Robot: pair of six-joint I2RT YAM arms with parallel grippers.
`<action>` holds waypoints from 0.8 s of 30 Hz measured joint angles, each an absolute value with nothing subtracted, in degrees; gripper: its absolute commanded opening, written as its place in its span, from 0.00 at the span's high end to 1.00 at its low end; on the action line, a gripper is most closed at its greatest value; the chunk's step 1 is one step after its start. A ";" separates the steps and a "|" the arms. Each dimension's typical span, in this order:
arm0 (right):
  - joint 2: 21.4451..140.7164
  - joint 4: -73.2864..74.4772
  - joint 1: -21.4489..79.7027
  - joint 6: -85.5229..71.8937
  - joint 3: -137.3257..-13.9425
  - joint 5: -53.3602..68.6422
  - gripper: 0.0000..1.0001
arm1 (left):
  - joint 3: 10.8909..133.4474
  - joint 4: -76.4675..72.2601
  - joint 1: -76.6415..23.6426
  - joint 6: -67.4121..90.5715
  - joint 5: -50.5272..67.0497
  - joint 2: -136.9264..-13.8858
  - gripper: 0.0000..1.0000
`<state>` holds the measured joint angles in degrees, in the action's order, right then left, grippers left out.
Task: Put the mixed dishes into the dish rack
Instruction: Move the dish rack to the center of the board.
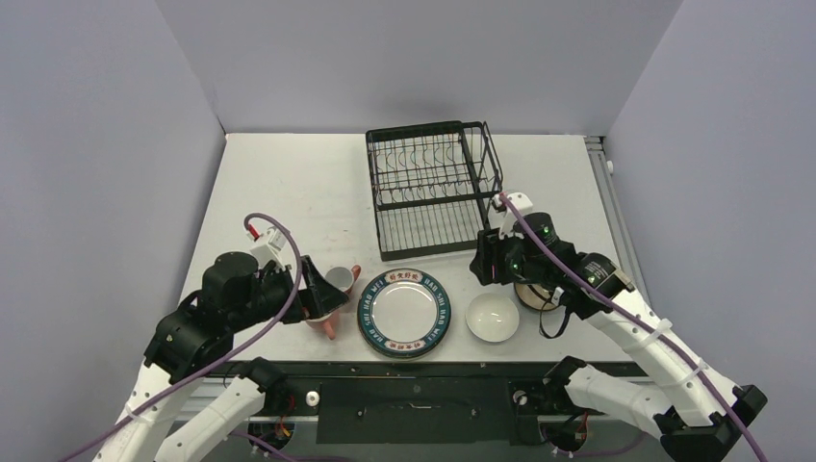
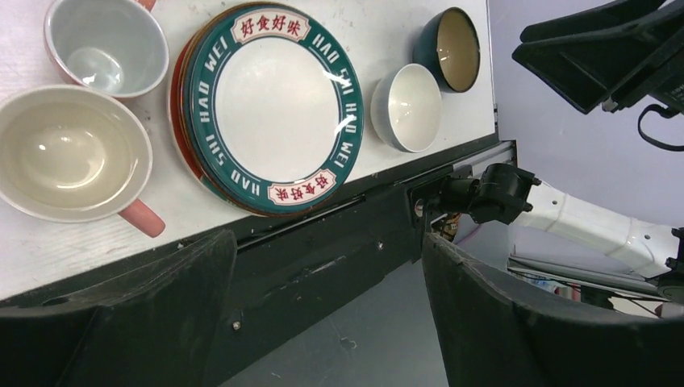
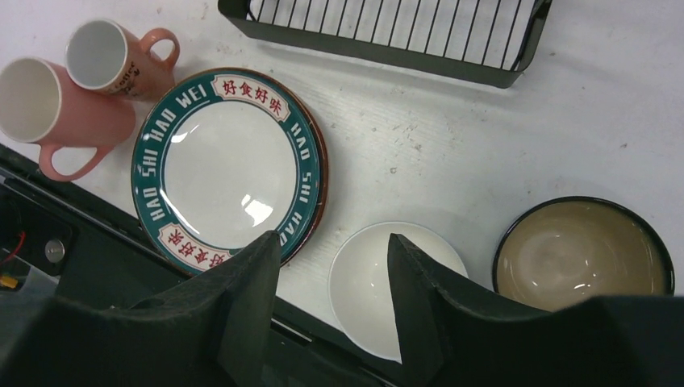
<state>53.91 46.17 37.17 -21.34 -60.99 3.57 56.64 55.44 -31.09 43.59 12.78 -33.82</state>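
step: none loaded yet | right gripper (image 3: 332,242) fingers apart, empty, hangs over white bowl (image 3: 387,282), nearer arm | brown bowl (image 3: 582,254) just beside | left gripper (image 2: 327,242) apart, empty, near 2 mugs (image 1: 339,280) | plates (image 1: 404,310) stacked between | rack (image 1: 433,183) behind bowls, white table (image 1: 289,192) between

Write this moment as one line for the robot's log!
left claw: open, beside pink mugs | right claw: open, above white bowl | dish rack: no dishes yet
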 measured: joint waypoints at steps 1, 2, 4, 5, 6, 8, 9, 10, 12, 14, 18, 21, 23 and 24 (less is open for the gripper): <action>54.04 46.30 38.44 -21.65 -60.69 2.81 0.53 | 56.21 55.42 -31.22 44.05 12.82 -33.87 0.20; 54.22 46.33 39.35 -21.80 -60.45 2.20 0.53 | 55.72 55.42 -31.46 44.51 12.78 -33.93 0.21; 54.50 46.37 40.97 -22.20 -60.05 0.91 0.53 | 54.46 55.37 -32.27 45.43 12.64 -34.22 0.23; 54.68 46.37 41.54 -22.39 -59.94 0.34 0.54 | 53.84 55.35 -32.88 45.95 12.45 -34.44 0.24; 54.89 46.33 41.98 -22.65 -59.92 -0.16 0.54 | 53.32 55.35 -33.69 46.41 12.05 -34.72 0.25; 55.27 46.02 42.74 -23.09 -59.61 -1.08 0.54 | 52.45 55.31 -36.42 47.72 10.44 -35.44 0.25; 55.46 45.91 43.09 -23.31 -59.42 -1.41 0.54 | 52.10 55.22 -38.57 48.58 9.08 -35.88 0.25; 55.72 45.89 43.33 -23.44 -59.24 -1.74 0.54 | 51.86 55.18 -40.97 49.41 7.64 -36.42 0.25; 56.36 45.87 43.79 -23.68 -58.98 -2.37 0.54 | 51.77 55.07 -47.13 51.51 3.46 -38.15 0.25; 56.90 45.76 44.10 -23.88 -58.94 -2.79 0.54 | 51.77 54.98 -52.10 53.45 -0.60 -39.97 0.25; 57.23 45.10 44.64 -24.32 -58.30 -3.44 0.55 | 51.81 55.16 -61.32 57.36 -9.63 -45.30 0.25; 57.23 44.31 45.01 -24.73 -57.47 -3.95 0.56 | 51.81 55.27 -64.51 59.79 -14.20 -49.63 0.30; 57.28 43.97 45.10 -24.95 -56.80 -4.27 0.56 | 51.81 55.22 -65.14 61.28 -16.56 -51.83 0.32; 57.30 43.70 45.10 -25.04 -56.34 -4.43 0.57 | 51.81 55.18 -65.19 61.78 -17.43 -52.62 0.32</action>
